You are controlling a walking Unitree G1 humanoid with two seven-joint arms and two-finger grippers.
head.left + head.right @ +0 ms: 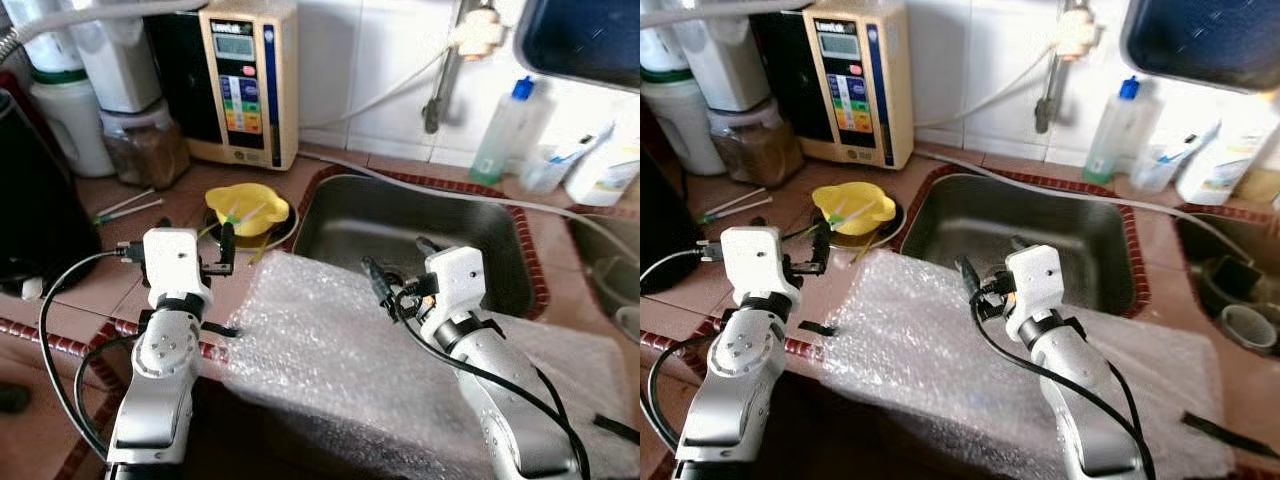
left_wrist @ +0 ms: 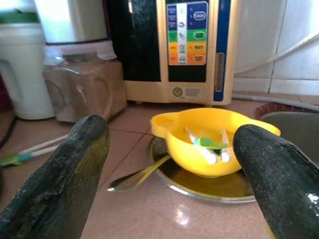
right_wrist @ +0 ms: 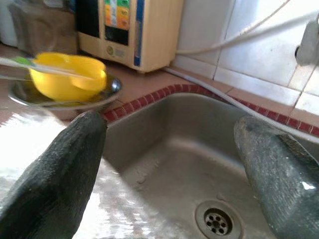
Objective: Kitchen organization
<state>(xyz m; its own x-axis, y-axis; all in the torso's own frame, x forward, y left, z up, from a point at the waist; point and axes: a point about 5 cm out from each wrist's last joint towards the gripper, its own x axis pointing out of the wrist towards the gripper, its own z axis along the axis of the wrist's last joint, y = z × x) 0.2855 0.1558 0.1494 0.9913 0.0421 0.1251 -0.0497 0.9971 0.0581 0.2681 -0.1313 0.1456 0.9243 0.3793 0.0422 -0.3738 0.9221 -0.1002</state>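
Left gripper (image 2: 169, 164): fingers (image 2: 65, 174) spread wide, holding nothing, hovering low over the tiled desk (image 1: 110, 290) and aimed at the yellow bowl (image 2: 209, 144). Right gripper (image 3: 169, 164): fingers (image 3: 55, 174) also spread, empty, poised at the near edge of the sink (image 3: 199, 164) above the bubble wrap (image 1: 330, 370).

Yellow bowl: sits inside a shallow metal plate (image 2: 219, 186) on the desk, just left of the sink. Contents: a few pale stick-like items and something green; exact identity cannot be told. A spoon (image 2: 137, 177) leans with its handle under the bowl, its tip resting on the desk.

Sink: steel basin with a red-tiled rim, drain (image 3: 217, 221) visible, nothing lying in it that can be made out.

Bubble wrap: large sheet draped over the front edge of the desk, between the two arms and under the right one.

Behind the bowl, against the wall: a cream-coloured appliance (image 1: 248, 80) with coloured buttons; beside it a clear jar (image 1: 145, 145) holding brown material, then a white jug (image 1: 70, 120) with a green lid. Two thin sticks (image 1: 128, 207) lie on the desk near the jar.

Right of the sink: a clear bottle (image 1: 505, 130) with a blue cap, and a cup (image 1: 550, 165) holding a tube-like item.
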